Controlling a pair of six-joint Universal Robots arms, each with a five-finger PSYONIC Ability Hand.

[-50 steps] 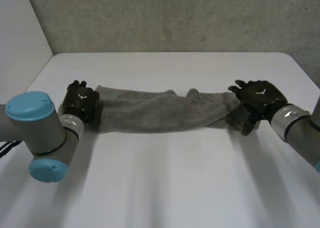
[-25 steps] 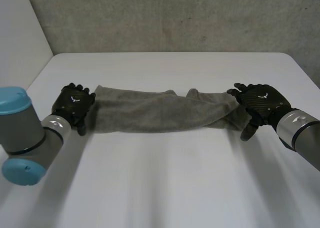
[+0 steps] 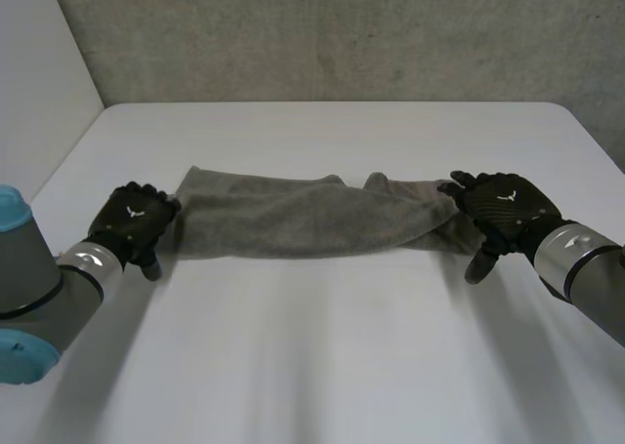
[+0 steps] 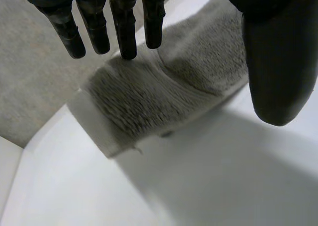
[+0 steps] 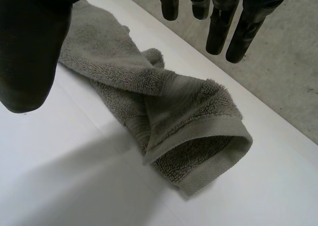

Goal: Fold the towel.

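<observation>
Towel: a grey terry towel [image 3: 293, 220] lies on the table, bunched lengthwise into a long rumpled band that runs from 9 o'clock to 3 o'clock across the middle.
Towel ends: in the left wrist view the 9 o'clock end [image 4: 144, 102] lies flat with its hem showing. In the right wrist view the 3 o'clock end [image 5: 189, 131] is doubled over itself, the hem curling into a loop.
Left hand: the left hand [image 3: 132, 222] is just beside the towel's 9 o'clock end. Its fingers [image 4: 124, 27] are straight, the thumb is spread wide, and it grips nothing.
Right hand: the right hand [image 3: 500, 208] is over the towel's 3 o'clock end. Its fingers [image 5: 218, 32] are straight and clear of the thumb, holding nothing, and I cannot tell whether they touch the cloth.
Table: white [image 3: 322, 356].
Wall: rough and grey [image 3: 342, 34], at 12 o'clock behind the table.
</observation>
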